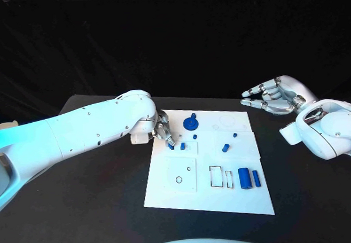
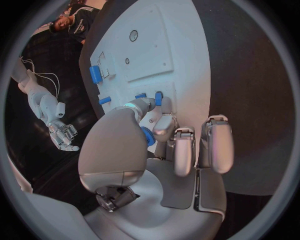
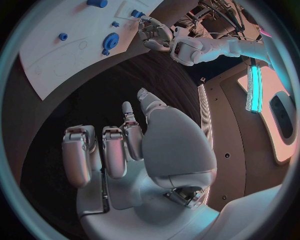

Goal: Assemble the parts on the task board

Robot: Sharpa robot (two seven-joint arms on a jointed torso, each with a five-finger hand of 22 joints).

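A small blue part (image 2: 147, 136) is pinched in the fingertips of the left hand (image 1: 162, 131) at the left edge of the white task board (image 1: 178, 196), mid-table. The right hand (image 1: 271, 95) is held empty, fingers loosely apart, beyond the board's far right corner.

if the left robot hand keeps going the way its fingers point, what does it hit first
Likely the small blue peg on the task board: the left robot hand has its fingertips right beside it at the board's left edge. It already seems to pinch another blue part. Depth is unclear.
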